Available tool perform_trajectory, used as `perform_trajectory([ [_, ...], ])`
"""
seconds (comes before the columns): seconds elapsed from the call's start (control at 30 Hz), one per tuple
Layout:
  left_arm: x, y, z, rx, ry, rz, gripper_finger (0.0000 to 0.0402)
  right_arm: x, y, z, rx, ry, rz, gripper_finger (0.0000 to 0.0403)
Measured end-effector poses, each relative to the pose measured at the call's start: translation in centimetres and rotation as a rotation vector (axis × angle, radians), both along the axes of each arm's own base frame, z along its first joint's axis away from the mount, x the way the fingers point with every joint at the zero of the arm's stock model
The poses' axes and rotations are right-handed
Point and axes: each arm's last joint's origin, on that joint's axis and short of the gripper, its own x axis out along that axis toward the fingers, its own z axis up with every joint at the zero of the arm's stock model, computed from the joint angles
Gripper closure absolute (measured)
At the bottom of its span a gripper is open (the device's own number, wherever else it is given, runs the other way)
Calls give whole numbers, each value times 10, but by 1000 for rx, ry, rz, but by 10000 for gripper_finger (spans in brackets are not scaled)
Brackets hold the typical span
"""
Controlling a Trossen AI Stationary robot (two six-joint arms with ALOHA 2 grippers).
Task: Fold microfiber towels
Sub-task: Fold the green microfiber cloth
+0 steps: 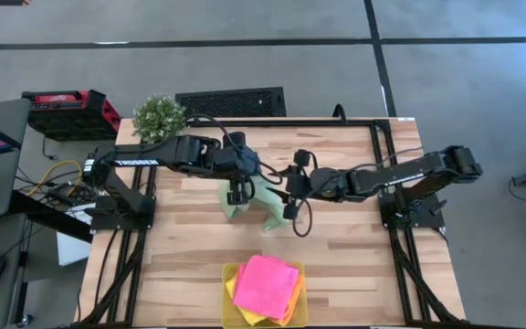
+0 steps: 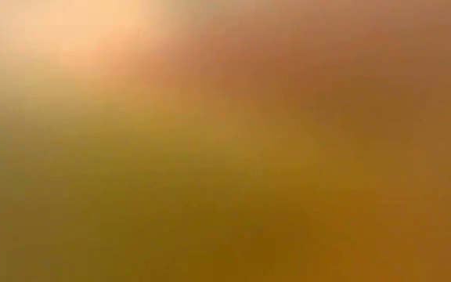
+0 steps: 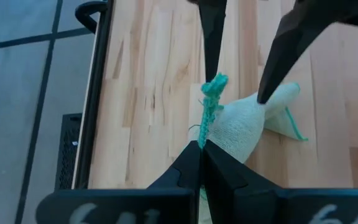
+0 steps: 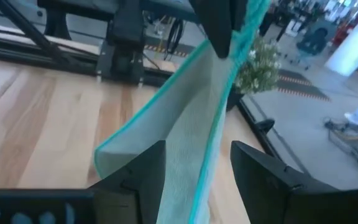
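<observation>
Green towel up off the bench!
Left gripper (image 1: 236, 194) clenched on the green towel (image 1: 256, 203); right gripper (image 1: 290, 212) half open around it, three o'clock side.

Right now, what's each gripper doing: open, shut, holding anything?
Left gripper: shut on an edge of the pale green towel, lifting it.
Right gripper: open, fingers either side of the hanging towel, not clamped.

surface: wooden table (image 1: 190, 274) | on it: yellow tray (image 1: 229, 272), potted plant (image 1: 159, 116), pale green towel (image 1: 268, 212)
</observation>
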Motion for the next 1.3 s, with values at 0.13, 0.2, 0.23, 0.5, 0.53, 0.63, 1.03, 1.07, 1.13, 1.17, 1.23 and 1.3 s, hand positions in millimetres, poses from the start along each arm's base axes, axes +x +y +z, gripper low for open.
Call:
perform_trajectory([
  [0.13, 1, -2, 0, 11, -2, -22, 401, 9, -6, -8, -21, -7, -11, 198],
  [0.2, 2, -5, 1, 22, -12, -45, 401, 11, -10, -11, -35, -1, -21, 198],
  [0.23, 3, -7, 2, 27, -19, -57, 401, 12, -12, -13, -37, 4, -28, 198],
  [0.5, -2, -15, 16, 53, -69, -106, 401, 10, -27, -17, -9, 52, -81, 198],
  [0.53, -3, -15, 20, 60, -81, -102, 401, 10, -28, -17, -8, 51, -87, 198],
  [0.63, -7, -15, 35, 64, -117, -98, 401, 10, -32, -18, -8, 61, -97, 198],
  [1.03, -31, -20, 82, 63, -196, -122, 401, 6, -35, -29, -47, 188, -88, 198],
  [1.07, -34, -21, 86, 63, -203, -124, 401, 5, -35, -31, -49, 208, -87, 198],
  [1.13, -37, -22, 90, 63, -204, -128, 401, 3, -35, -34, -53, 251, -85, 198],
  [1.17, -39, -22, 92, 63, -201, -130, 401, 2, -35, -36, -58, 276, -82, 198],
  [1.23, -44, -23, 95, 62, -191, -134, 401, -1, -35, -40, -85, 336, -69, 198],
  [1.3, -47, -23, 99, 60, -196, -134, 401, -3, -35, -43, -114, 382, -52, 198],
])
